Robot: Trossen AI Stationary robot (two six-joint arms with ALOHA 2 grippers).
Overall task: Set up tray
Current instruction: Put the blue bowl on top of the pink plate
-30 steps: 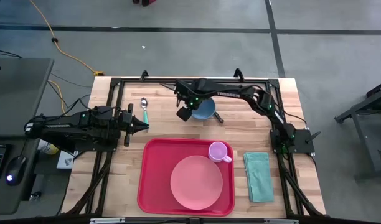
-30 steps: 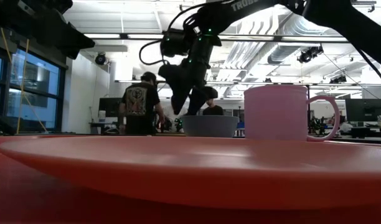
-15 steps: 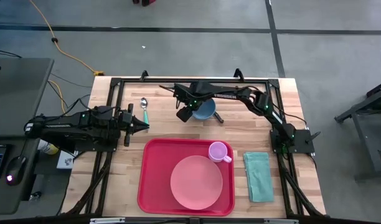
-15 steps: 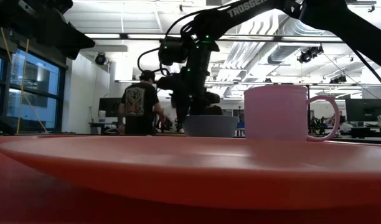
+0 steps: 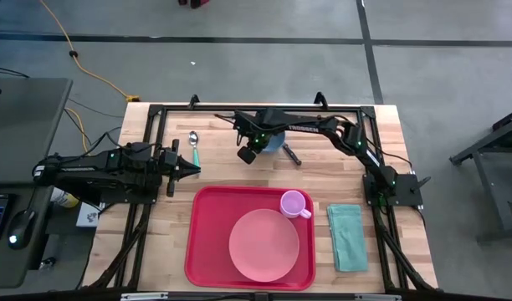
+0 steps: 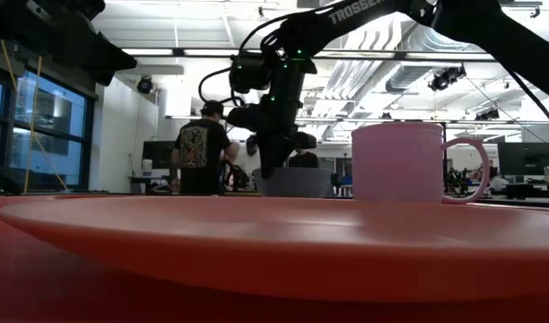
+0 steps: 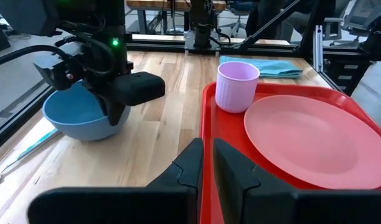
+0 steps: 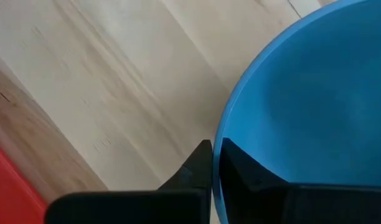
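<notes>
Near the surface's far edge your right gripper (image 5: 250, 155) has its jaws pinching the blue bowl (image 7: 78, 115) rim; next, lift it toward the tray (image 5: 207, 242).

Even, bright light falls from above; shadows on the tabletop (image 5: 222, 167) are short and soft. At table height, ceiling strip lights (image 6: 149, 52) and windows (image 6: 41, 135) behind glare, so the arm (image 6: 274, 99) reads as a dark silhouette, and the near plate (image 6: 274, 242) is a soft, unfocused blur. The right wrist view is soft on the wood grain (image 8: 103, 93), while the bowl rim (image 8: 253, 68) looks slightly sharper.
</notes>
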